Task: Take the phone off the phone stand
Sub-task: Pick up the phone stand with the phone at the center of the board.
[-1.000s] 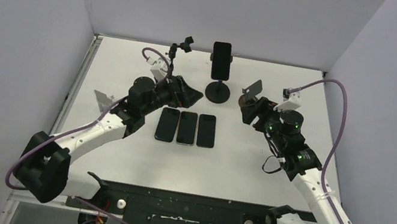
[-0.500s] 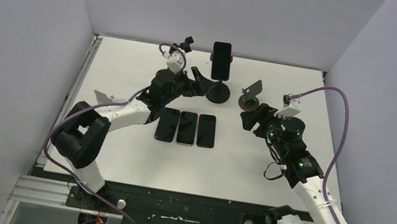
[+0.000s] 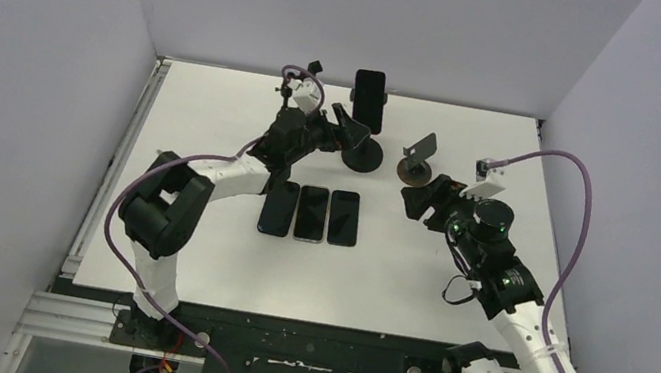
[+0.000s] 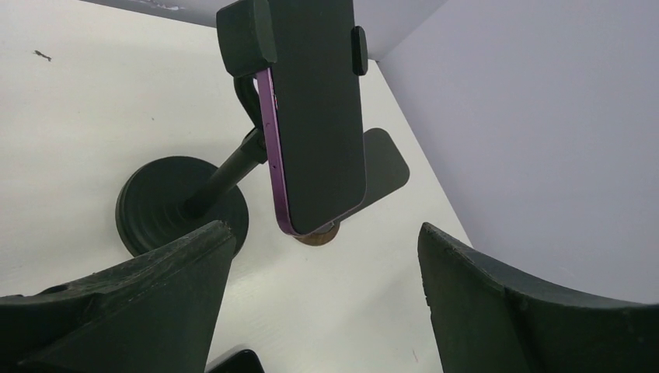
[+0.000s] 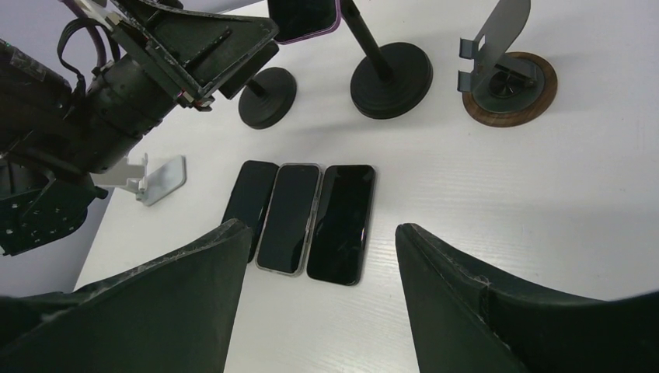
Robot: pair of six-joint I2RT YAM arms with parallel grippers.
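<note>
While the phone (image 4: 315, 116) sits clamped upright in the black stand (image 3: 362, 154) at the far middle of the table (image 3: 215, 127), treat it as stiff, fairly light and probably slick on its glass face. It likely cracks if dropped. The stand's side arms hold its upper part; the lower half hangs free, purple edge showing. You'd best pinch the two long edges down there, below the arms. The clamp may resist, so the round base could tip or drag.

The left gripper (image 4: 324, 233) is spread wide, holds nothing, and is lined up just short of the phone without touching it. The right gripper (image 5: 319, 229) is open too and empty, hovering near the three phones (image 3: 310, 212) lying flat side by side. The wood-base stand (image 3: 417, 160) to the right holds nothing.
</note>
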